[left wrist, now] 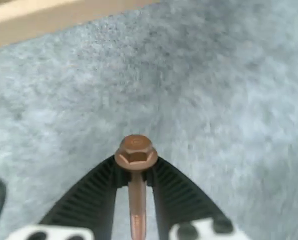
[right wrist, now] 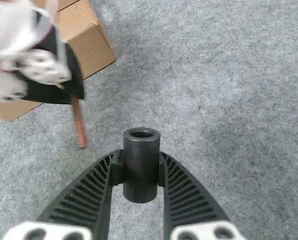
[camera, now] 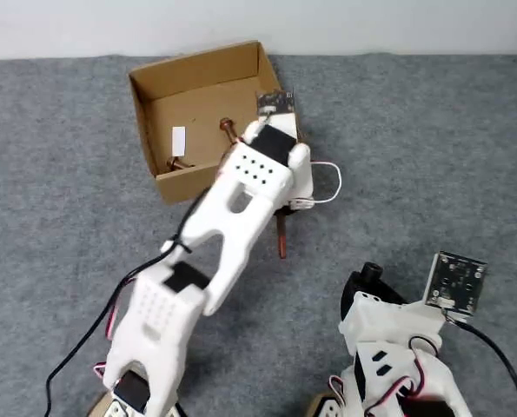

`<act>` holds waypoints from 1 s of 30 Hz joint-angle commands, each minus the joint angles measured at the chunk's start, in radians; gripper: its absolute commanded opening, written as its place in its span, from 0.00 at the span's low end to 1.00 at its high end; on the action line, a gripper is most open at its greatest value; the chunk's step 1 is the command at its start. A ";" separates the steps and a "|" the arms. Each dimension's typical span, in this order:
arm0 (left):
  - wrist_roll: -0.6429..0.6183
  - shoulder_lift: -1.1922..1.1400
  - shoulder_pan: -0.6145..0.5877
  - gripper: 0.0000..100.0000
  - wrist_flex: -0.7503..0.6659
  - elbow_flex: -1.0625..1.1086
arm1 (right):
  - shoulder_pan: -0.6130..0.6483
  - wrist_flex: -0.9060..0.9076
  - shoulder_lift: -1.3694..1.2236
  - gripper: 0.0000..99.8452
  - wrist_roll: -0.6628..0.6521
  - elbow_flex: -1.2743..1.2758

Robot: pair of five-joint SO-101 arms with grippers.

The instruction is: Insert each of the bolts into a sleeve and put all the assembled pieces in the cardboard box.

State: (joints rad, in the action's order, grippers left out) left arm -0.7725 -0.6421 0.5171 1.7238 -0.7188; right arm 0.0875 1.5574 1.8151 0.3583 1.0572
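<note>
We see the cardboard box (camera: 197, 87) at the table's (camera: 432, 130) far left, with two other bolts (camera: 178, 164) inside. Just before its near right corner, the left gripper (left wrist: 136, 167) holds a bolt (left wrist: 135, 150). Nearer and rightward, well apart, the right gripper (right wrist: 141, 160) holds a sleeve (right wrist: 141, 170).

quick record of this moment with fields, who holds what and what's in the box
left gripper: shut on copper bolt, threaded end hanging down, beside the cardboard box
right gripper: shut on black sleeve, upright, bore open
bolt vs sleeve: apart, not yet inserted
cardboard box: holds two copper-headed pieces; sleeves on them unclear
surface: grey mat
</note>
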 commanded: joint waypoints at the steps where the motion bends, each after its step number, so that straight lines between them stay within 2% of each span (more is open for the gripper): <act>1: 0.058 0.287 0.005 0.00 0.029 0.174 | 0.031 -0.018 0.002 0.01 -0.011 -0.017; 7: 0.089 0.634 -0.002 0.00 0.014 0.424 | 0.068 -0.018 0.002 0.01 -0.014 -0.020; 13: 0.173 0.904 -0.021 0.00 -0.009 0.634 | 0.107 -0.019 0.002 0.01 -0.014 -0.034; 20: 0.275 1.227 -0.087 0.00 -0.127 0.912 | 0.133 -0.022 0.002 0.01 -0.043 -0.055; 27: 0.279 1.602 -0.092 0.00 -0.259 1.230 | 0.136 -0.027 0.002 0.01 -0.046 -0.061; 30: 0.279 1.717 -0.092 0.00 -0.282 1.311 | 0.193 -0.028 0.002 0.01 -0.046 -0.061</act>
State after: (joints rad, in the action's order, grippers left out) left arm -0.5025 0.9567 0.4296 1.4906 0.5501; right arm 0.2302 1.5574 1.8151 0.3245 1.0526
